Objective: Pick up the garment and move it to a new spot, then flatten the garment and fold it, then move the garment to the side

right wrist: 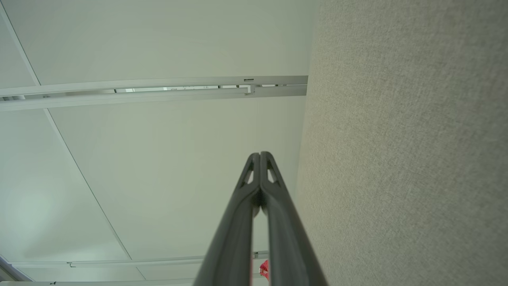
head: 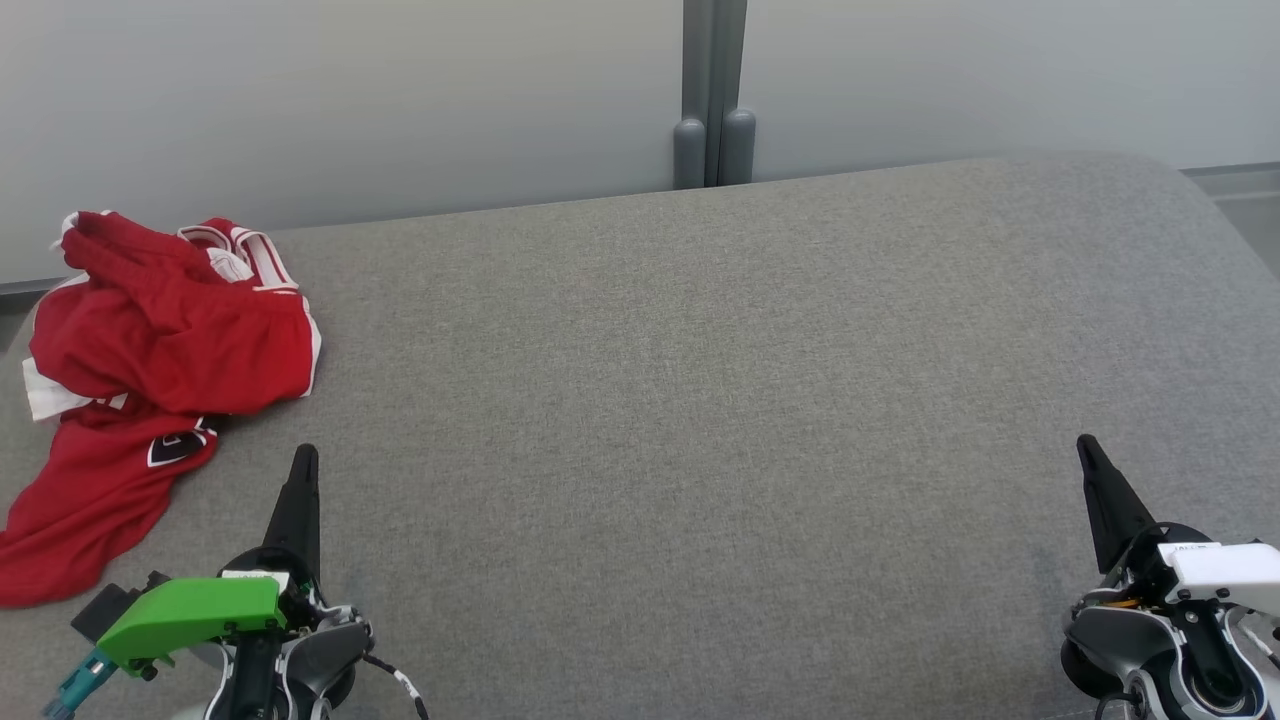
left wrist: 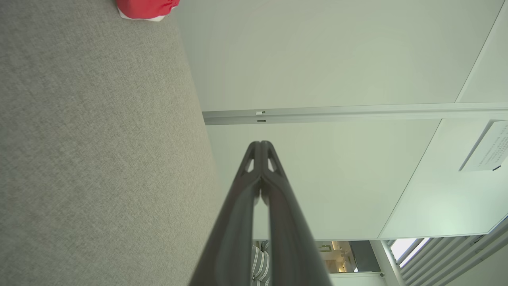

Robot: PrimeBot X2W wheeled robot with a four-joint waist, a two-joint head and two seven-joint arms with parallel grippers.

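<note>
1 crumpled red fabric garment (head: 160, 350) w/ white trim, far left on grey woven surface (head: 700, 400). 2 claws: left gripper (head: 305, 458), right gripper (head: 1085, 447), both pinched together, empty.

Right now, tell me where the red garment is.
In the head view, the red garment lies crumpled at the left edge of the grey cushion, just ahead and left of the shut left end effector, not touching it.

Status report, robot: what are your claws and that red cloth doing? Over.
Left gripper shut, empty; right gripper shut, empty. Crumpled red garment with white trim lies untouched, left side of grey fabric surface. Nothing between left gripper and garment.
</note>
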